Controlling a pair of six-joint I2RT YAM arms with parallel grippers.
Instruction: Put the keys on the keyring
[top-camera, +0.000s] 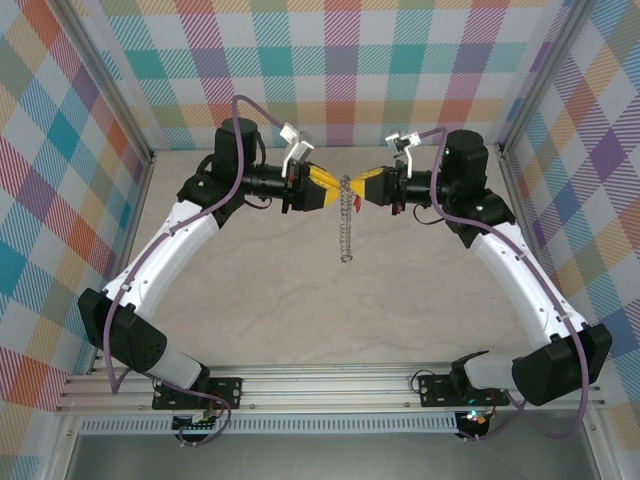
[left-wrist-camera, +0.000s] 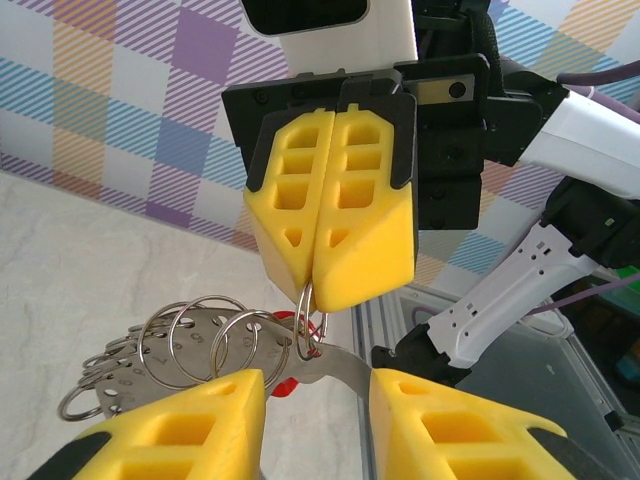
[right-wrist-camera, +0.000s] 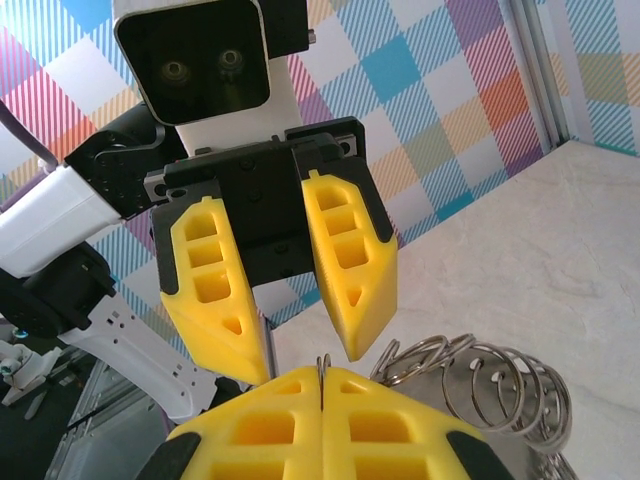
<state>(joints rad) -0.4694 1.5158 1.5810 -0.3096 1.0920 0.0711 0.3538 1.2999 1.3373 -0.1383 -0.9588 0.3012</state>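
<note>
The keyring (top-camera: 346, 225) hangs above the table between my two grippers. In the left wrist view it is a flat grey band (left-wrist-camera: 190, 345) with numbered holes and several wire loops. My right gripper (left-wrist-camera: 315, 288) is shut on one small loop at the band's end; the right wrist view has that loop nipped between its closed yellow fingers (right-wrist-camera: 322, 375). My left gripper (left-wrist-camera: 317, 378) faces it with its jaws apart. The band's end lies against one left finger, and the gap between the fingers holds nothing else. The key's red head (left-wrist-camera: 284, 387) peeks out behind the band; its blade is hidden.
The beige table (top-camera: 300, 310) lies below the grippers. Checked walls stand on three sides. An aluminium rail (top-camera: 330, 385) with both arm bases runs along the near edge. More loops of the ring (right-wrist-camera: 500, 395) hang beside the right fingers.
</note>
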